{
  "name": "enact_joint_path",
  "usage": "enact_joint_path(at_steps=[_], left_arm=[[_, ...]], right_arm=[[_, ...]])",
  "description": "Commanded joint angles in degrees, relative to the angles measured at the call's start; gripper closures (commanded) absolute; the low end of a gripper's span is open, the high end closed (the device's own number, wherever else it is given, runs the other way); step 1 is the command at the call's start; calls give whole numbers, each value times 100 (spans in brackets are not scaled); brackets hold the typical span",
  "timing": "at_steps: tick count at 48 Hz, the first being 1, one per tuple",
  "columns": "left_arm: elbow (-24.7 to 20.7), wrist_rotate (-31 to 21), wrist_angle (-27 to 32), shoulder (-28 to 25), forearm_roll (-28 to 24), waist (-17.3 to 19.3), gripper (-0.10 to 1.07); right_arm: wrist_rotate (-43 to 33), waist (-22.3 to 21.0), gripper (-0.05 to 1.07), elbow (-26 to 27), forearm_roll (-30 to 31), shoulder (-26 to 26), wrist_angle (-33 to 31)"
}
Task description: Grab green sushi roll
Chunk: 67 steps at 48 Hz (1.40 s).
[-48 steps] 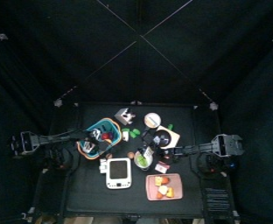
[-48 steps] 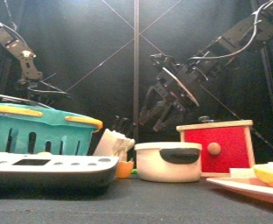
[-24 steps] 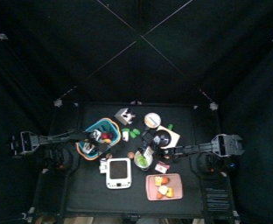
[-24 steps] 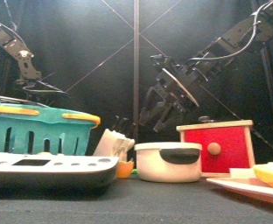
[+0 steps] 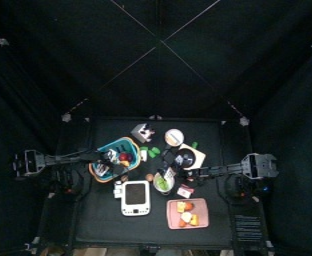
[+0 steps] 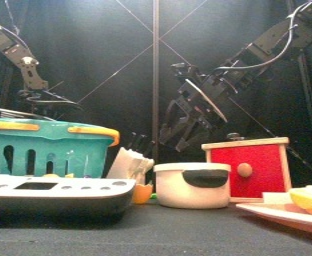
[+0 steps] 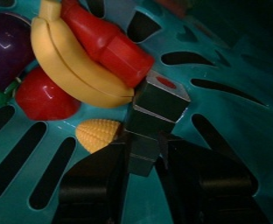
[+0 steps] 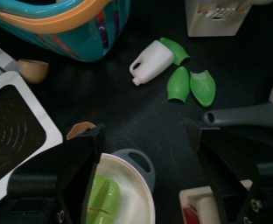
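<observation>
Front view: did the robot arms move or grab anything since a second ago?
The teal basket has shifted a little. The left gripper still hangs over the teal basket. The right gripper still hangs in the air behind the white pot. Everything else on the table sits where it was.

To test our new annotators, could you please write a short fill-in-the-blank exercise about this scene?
The green sushi roll lies inside the teal ____, near a banana. The banana is coloured ____. The right gripper has its fingers ____. In the front view, the box beside the white pot is ____.
Missing words: basket, yellow, open, red.
</observation>
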<state>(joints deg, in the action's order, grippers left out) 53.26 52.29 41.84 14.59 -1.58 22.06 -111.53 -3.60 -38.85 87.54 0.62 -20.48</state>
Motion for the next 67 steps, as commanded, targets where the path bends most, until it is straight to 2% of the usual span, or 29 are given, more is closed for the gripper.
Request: enact_joint_path(at_steps=[1, 18, 28, 37, 52, 67], left_arm=[[-79, 0, -185, -290, -79, 9, 23], [-404, 18, 202, -299, -237, -114, 4], [-659, 44, 835, -299, -290, -466, 4], [-879, 53, 826, -316, -316, -483, 4], [-554, 53, 800, -536, -334, -492, 4], [-475, 202, 562, -615, -334, -501, 5]], right_arm=[[18, -44, 1, 114, 18, 105, 0], [18, -44, 1, 97, 18, 97, 0], [18, -62, 1, 114, 18, 70, 0], [18, -88, 1, 123, 18, 9, 9], [18, -97, 1, 141, 18, -9, 9], [9, -114, 1, 141, 18, -18, 9]])
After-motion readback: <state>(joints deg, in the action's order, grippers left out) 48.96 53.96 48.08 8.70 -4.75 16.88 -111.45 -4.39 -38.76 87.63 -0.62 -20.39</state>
